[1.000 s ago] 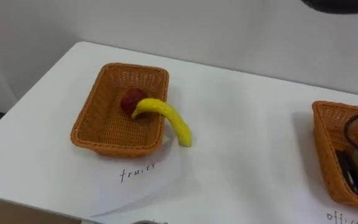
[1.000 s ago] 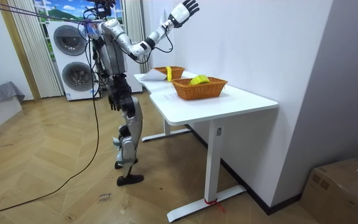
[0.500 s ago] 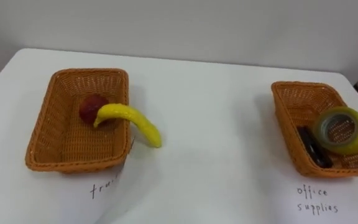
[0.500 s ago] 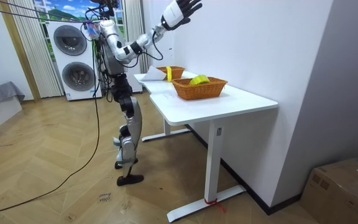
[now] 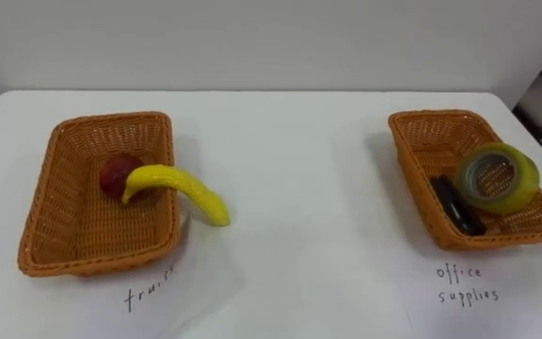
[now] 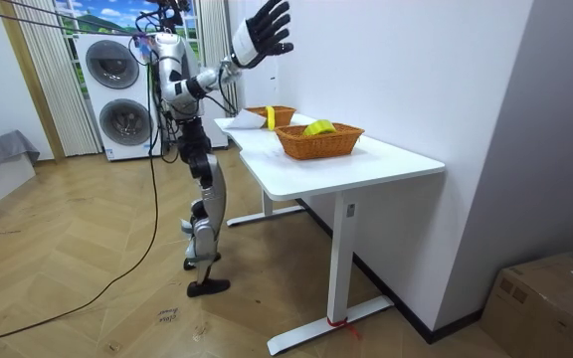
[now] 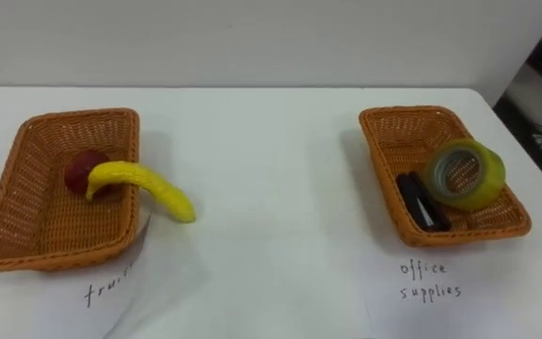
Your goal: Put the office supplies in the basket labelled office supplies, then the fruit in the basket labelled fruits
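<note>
The fruit basket [image 5: 40, 202] stands on the table's left side and holds a red apple [image 5: 114, 175]. A yellow banana [image 5: 182, 185] lies across the basket's right rim, its tip hanging out over the table. On the right, the office supplies basket [image 5: 412, 160] holds a yellow-green tape roll [image 5: 497, 177] and a black object [image 5: 455, 206]. I stand at the table's long side. My right hand [image 6: 263, 24] is raised high above the table with fingers spread open, holding nothing. My left hand [image 6: 176, 151] hangs low by my hip.
Paper labels lie in front of each basket: "fruits" [image 5: 153, 290] and "office supplies" [image 5: 467, 282]. The white table [image 5: 299, 188] ends at a wall behind the baskets. Two stacked washing machines [image 6: 112, 89] stand behind me, and a cardboard box [image 6: 555, 298] sits on the floor.
My right arm has left the spot over the office basket and swung back towards my head. The eye view has shifted so that both baskets show. Nothing in the baskets moved.
</note>
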### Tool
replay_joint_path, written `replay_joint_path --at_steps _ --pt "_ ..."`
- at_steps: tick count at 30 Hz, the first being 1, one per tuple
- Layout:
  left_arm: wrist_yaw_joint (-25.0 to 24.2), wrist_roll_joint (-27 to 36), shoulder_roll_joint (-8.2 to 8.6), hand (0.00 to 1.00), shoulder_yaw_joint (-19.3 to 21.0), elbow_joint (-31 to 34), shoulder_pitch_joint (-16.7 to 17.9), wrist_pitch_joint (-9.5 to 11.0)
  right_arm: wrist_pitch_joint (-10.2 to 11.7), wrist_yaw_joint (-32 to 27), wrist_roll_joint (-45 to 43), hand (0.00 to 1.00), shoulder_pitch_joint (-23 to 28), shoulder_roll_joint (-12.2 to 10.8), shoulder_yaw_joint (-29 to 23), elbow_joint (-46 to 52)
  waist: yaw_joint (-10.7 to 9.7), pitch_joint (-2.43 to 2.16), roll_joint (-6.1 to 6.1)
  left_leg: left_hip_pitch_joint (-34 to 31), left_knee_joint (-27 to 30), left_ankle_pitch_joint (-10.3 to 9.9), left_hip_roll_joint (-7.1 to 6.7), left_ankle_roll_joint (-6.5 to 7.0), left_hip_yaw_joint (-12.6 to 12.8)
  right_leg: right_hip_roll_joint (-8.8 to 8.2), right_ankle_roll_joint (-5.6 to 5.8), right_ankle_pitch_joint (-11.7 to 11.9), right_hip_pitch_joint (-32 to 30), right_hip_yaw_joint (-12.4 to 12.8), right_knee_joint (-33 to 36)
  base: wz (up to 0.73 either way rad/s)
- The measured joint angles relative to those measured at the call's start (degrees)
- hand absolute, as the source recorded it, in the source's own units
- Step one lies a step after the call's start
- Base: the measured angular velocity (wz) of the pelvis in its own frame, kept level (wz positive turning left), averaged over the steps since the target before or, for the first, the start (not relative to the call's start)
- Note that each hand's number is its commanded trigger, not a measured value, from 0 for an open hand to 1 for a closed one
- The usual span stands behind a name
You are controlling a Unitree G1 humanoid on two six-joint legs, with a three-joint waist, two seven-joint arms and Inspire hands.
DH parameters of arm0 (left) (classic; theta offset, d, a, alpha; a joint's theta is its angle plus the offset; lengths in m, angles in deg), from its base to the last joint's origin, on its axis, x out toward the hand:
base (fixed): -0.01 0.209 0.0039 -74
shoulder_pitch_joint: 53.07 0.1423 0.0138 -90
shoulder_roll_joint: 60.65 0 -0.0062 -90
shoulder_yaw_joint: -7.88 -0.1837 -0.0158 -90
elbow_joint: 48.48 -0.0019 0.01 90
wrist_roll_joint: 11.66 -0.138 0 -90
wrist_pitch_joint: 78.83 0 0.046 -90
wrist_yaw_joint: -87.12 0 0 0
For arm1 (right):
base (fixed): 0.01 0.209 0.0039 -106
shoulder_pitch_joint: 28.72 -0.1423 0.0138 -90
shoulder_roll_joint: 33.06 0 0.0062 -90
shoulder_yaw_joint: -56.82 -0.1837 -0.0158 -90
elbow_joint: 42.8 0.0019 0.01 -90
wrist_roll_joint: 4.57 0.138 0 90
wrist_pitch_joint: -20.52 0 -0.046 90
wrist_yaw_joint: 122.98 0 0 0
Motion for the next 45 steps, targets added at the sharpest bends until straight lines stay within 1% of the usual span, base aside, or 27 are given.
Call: replay_joint_path --at_steps 1,2,3,5,7,9,10,13,15,16,17,19,22,24,25,26,29,32,34,35,37,38,40,41,43,44,45 --pt "0.01 0.0 0.02 0.0 -0.07 0.0 -0.03 0.04 0.28 -0.92 1.73 0.0 0.7 -0.42 -0.6 -0.62 -0.05 0.16 0.27 -0.02 -0.03 0.0 0.01 0.0 0.15 0.02 0.0 0.0 -0.08 0.13 0.0 -0.07" --pt "0.04 -0.01 0.03 0.0 -0.08 0.0 -0.03 0.14 0.63 -1.28 2.31 0.0 1.29 -0.81 -0.92 -0.95 -0.11 0.2 0.35 -0.02 -0.07 0.0 0.01 0.0 0.15 0.02 0.0 0.0 -0.08 0.13 -0.02 -0.04" --pt "0.24 0.01 0.03 0.0 -0.08 -0.01 0.01 0.43 1.64 -1.91 2.97 0.0 2.74 -1.63 -1.13 -2.23 0.03 0.18 0.37 0.05 -0.19 0.0 0.02 0.0 0.24 0.03 0.0 0.01 -0.07 0.15 -0.04 -0.04" --pt "0.61 -0.01 0.09 0.0 -0.08 -0.2 0.02 0.94 1.99 -3.0 4.92 0.0 4.99 -3.28 -1.15 -3.18 0.1 0.17 0.44 0.08 -0.48 0.0 0.01 0.0 0.45 0.05 0.0 0.01 -0.09 0.31 0.05 -0.05" --pt "0.9 0.0 0.09 0.0 -0.07 -0.17 0.03 1.03 2.78 -4.39 7.61 0.0 7.32 -5.78 -1.16 -4.86 -0.03 0.06 0.76 -0.1 -0.67 0.0 0.0 0.0 0.6 0.04 0.01 0.02 -0.4 0.35 0.1 -0.03" --pt "1.24 -0.01 0.26 0.0 -0.05 0.09 0.14 1.05 2.98 -5.51 10.14 0.0 7.75 -6.94 -1.17 -7.81 0.04 -0.05 0.84 -0.24 -0.89 0.0 0.0 0.0 0.84 0.06 0.02 0.02 -0.62 0.5 0.08 -0.06" --pt "1.36 0.0 0.52 0.0 -0.06 0.3 0.25 1.05 2.98 -6.4 12.15 0.0 7.74 -7.32 -1.19 -9.31 0.04 -0.15 1.01 -0.29 -0.97 0.0 0.0 0.0 1.06 0.11 0.02 0.02 -0.76 0.78 0.12 -0.09" --pt "1.42 1.25 0.52 0.0 -0.18 1.41 0.62 1.06 3.51 -7.68 17.65 0.0 7.75 -8.15 -1.18 -11.85 -0.64 -0.1 1.65 -0.28 -1.02 0.0 0.01 0.0 1.08 0.18 0.02 0.01 -0.75 1.04 0.07 -0.02" --pt "1.4 2.4 0.47 0.0 -0.17 1.97 0.7 1.08 3.55 -7.98 21.6 0.0 7.61 -8.25 -1.14 -14.42 -0.81 -0.05 1.71 -0.09 -1.02 0.01 0.01 0.0 0.98 0.16 0.01 0.01 -0.54 0.96 0.11 0.02" --pt "1.4 2.55 0.45 0.0 -0.18 1.93 0.65 1.1 3.99 -8.17 23.77 0.0 7.54 -8.4 -1.11 -17.12 -0.86 0.05 1.89 -0.08 -1.03 0.01 0.01 0.0 0.99 0.17 0.02 -0.02 -0.5 0.91 0.08 0.0" --pt "1.39 2.67 0.46 0.0 -0.19 1.94 0.62 1.11 4.2 -8.36 24.92 0.0 7.58 -8.58 -1.11 -18.37 -0.85 -0.03 1.69 -0.13 -1.04 0.01 0.01 0.0 0.99 0.16 0.04 -0.07 -0.55 0.91 0.08 0.0" --pt "1.34 3.44 0.46 0.0 -0.21 1.93 0.67 1.1 4.32 -10.34 28.78 0.0 8.59 -10.2 -1.1 -20.99 -0.87 -0.06 1.59 -0.6 -1.05 0.0 -0.02 0.0 0.9 0.13 0.05 -0.19 -1.0 0.83 0.1 0.0" --pt "1.35 3.5 0.5 0.0 -0.2 1.86 0.95 1.09 5.27 -11.79 30.77 0.0 10.06 -12.49 -1.1 -24.77 -1.05 -0.03 1.71 -0.99 -1.04 0.0 -0.03 0.0 0.92 0.12 0.06 -0.19 -1.48 0.92 0.18 0.0" --pt "1.32 3.44 0.48 0.0 -0.12 1.95 1.05 1.09 5.5 -12.51 32.15 0.0 10.44 -13.22 -1.26 -26.61 -1.38 0.04 1.99 -1.0 -1.05 0.0 -0.04 0.0 0.95 0.13 0.06 -0.19 -1.48 0.98 0.14 0.0" --pt "1.3 3.6 0.48 0.0 -0.12 2.05 0.92 1.17 6.6 -12.32 33.02 0.0 10.58 -13.44 -1.12 -28.98 -1.37 0.05 2.11 -0.98 -1.05 0.0 -0.04 0.0 0.95 0.14 0.06 -0.19 -1.41 0.99 0.1 0.0" --pt "1.3 3.7 0.48 0.0 -0.13 2.08 0.89 1.3 7.1 -12.0 33.83 0.0 10.46 -13.45 -1.11 -30.72 -1.33 0.08 2.2 -0.92 -1.05 0.0 -0.04 0.0 0.95 0.14 0.06 -0.19 -1.34 1.0 0.11 0.0" --pt "1.19 4.0 0.86 0.0 -0.1 2.11 0.86 1.97 7.46 -10.5 38.53 0.0 10.39 -13.83 -1.15 -38.74 -1.45 -0.01 2.17 -0.89 -1.05 0.01 -0.04 0.0 1.01 0.14 0.06 -0.19 -1.36 1.22 0.24 0.0" --pt "1.1 4.07 1.5 0.0 0.0 1.79 0.89 1.83 7.49 -6.88 40.89 0.0 10.66 -15.91 -0.92 -46.47 -1.31 -0.17 2.47 -0.91 -1.09 0.0 -0.02 0.0 1.06 0.14 0.04 -0.22 -1.43 1.43 0.09 0.0" --pt "0.67 4.48 2.24 0.0 -0.07 1.32 0.81 1.79 6.96 -3.32 40.93 0.0 10.36 -16.97 1.51 -55.9 -1.13 -0.39 2.76 -0.82 -1.07 0.0 -0.06 0.01 0.95 0.0 0.04 -0.29 -1.3 1.16 0.2 0.0" --pt "0.61 4.52 2.44 0.0 -0.07 1.03 0.76 1.75 6.5 -2.23 40.91 0.0 10.4 -17.25 2.14 -57.54 -1.07 -0.41 2.78 -0.74 -1.08 0.0 -0.07 0.01 0.98 0.0 0.06 -0.32 -1.23 1.23 0.21 0.0" --pt "-0.11 4.38 3.02 0.0 -0.03 -0.2 0.77 0.91 4.16 3.85 40.32 0.0 10.52 -18.21 5.94 -64.09 -0.82 -0.35 3.07 -0.24 -1.06 0.0 -0.07 0.0 1.1 0.0 0.05 -0.51 -0.77 1.34 0.19 -0.03" --pt "-0.43 4.2 3.18 0.0 -0.03 -0.54 0.79 0.66 3.47 5.65 39.83 0.0 10.48 -18.34 6.55 -65.74 -0.85 -0.34 3.08 -0.09 -1.06 0.0 -0.1 0.0 1.07 -0.02 0.08 -0.66 -0.72 1.37 0.13 0.0" --pt "-2.21 3.4 4.07 0.0 1.25 -0.99 0.95 -0.49 0.92 13.31 36.13 0.0 10.61 -18.4 9.51 -71.06 -0.53 -0.35 3.14 0.54 -1.09 -0.11 -0.16 0.0 0.76 -0.09 0.15 -0.93 -0.25 1.5 0.25 0.0" --pt "-2.55 3.38 4.07 0.0 1.25 -1.0 0.93 -0.64 0.54 15.13 34.26 0.0 10.59 -18.4 10.97 -71.95 -0.39 -0.33 3.1 0.62 -1.11 -0.11 -0.14 0.0 0.74 -0.07 0.15 -0.93 -0.2 1.53 0.29 0.0" --pt "-3.05 3.41 4.04 0.0 1.2 -1.05 0.39 -0.95 -0.77 21.51 24.45 0.0 10.45 -18.38 16.65 -73.87 0.72 -0.3 3.14 0.68 -1.09 -0.11 -0.07 0.0 1.07 0.04 0.12 -0.83 -0.2 1.63 0.28 -0.03" --pt "-3.05 3.42 4.02 0.0 1.1 -1.2 0.24 -0.96 -1.1 22.76 21.81 0.0 10.13 -18.37 17.61 -74.34 0.89 -0.3 3.16 0.72 -1.07 -0.11 -0.07 0.0 1.07 0.05 0.11 -0.81 -0.16 1.57 0.29 0.0" --pt "-3.06 3.4 3.98 0.0 1.02 -2.15 -0.31 -1.03 -1.8 25.17 16.8 0.0 9.35 -18.38 19.55 -74.95 1.1 -0.27 3.24 0.85 -1.04 -0.11 -0.06 0.0 1.07 0.05 0.08 -0.72 -0.01 1.34 0.25 0.0"
